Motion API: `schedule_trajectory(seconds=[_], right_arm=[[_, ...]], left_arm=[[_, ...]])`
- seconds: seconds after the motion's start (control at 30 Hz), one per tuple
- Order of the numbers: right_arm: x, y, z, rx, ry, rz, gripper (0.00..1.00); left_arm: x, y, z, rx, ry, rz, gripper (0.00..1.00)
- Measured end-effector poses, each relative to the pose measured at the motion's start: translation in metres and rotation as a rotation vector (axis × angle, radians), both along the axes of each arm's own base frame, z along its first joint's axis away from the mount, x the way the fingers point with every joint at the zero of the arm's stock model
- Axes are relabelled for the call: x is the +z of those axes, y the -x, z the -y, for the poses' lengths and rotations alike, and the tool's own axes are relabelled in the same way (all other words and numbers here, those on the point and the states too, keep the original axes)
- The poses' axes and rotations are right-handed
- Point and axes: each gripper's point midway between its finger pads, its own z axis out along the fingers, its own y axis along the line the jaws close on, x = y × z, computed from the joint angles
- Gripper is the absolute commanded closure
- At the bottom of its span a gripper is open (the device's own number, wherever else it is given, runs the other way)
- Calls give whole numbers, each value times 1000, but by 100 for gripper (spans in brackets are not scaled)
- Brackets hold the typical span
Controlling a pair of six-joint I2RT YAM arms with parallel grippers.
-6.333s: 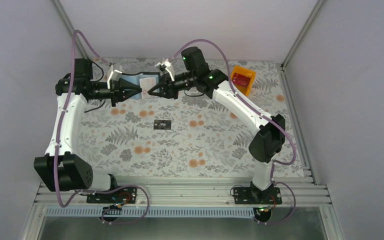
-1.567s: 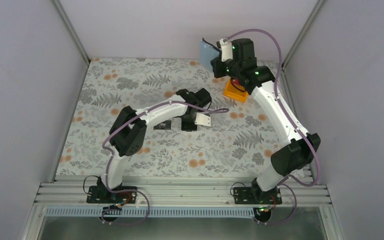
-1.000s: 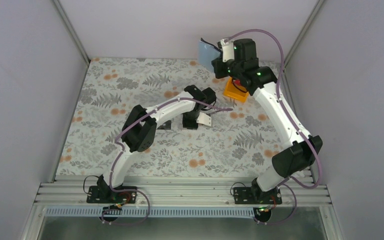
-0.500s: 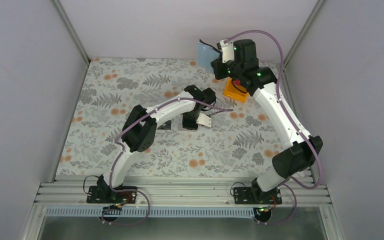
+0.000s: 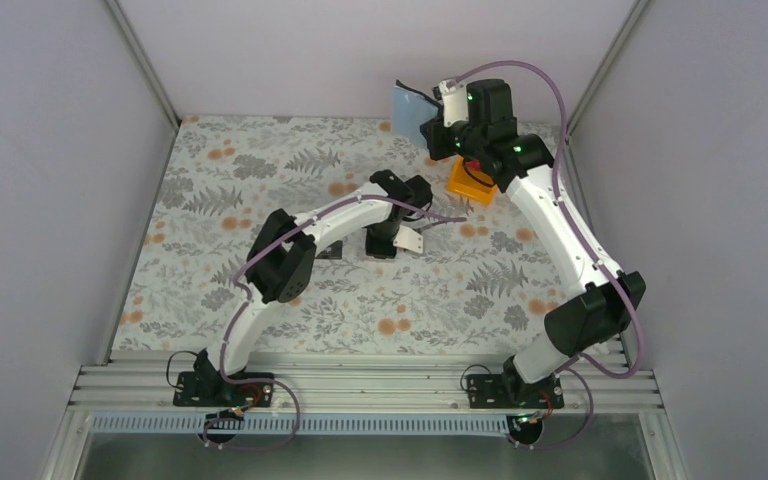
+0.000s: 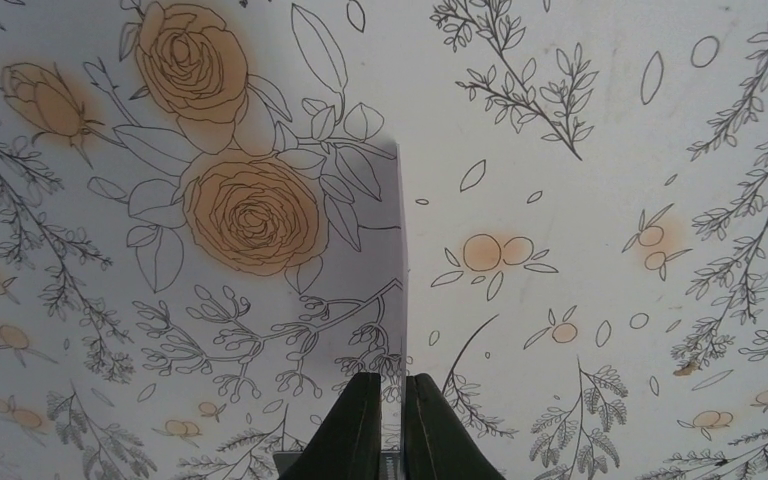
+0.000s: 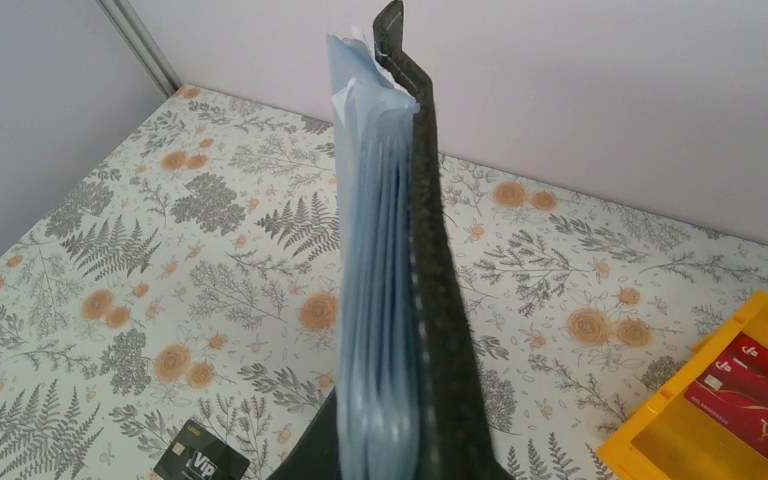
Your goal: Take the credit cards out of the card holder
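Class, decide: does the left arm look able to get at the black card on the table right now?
Probably not yet: the black card lies close beside the left gripper, but that gripper is clamped on a pale card.

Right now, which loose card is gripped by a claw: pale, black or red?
The pale card, pinched edge-on in the left claw; the black card lies flat on the table, the red card in the orange bin.
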Motion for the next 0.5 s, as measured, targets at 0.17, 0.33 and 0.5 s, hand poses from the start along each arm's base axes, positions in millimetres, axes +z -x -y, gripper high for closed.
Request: schedule_trajectory(seconds=[0.17,0.33,0.5], right_arm=[[0,0,0,3,0,0,96],[1,1,-1,5,-2,0,96],[1,1,-1,11,-2,1,95]], left_arm=[[-7,-1,-2,4,-13,-11,89],[-8,-2,-3,7,-13,-10,83],[-8,-5,-2,13,-6,-3,66]])
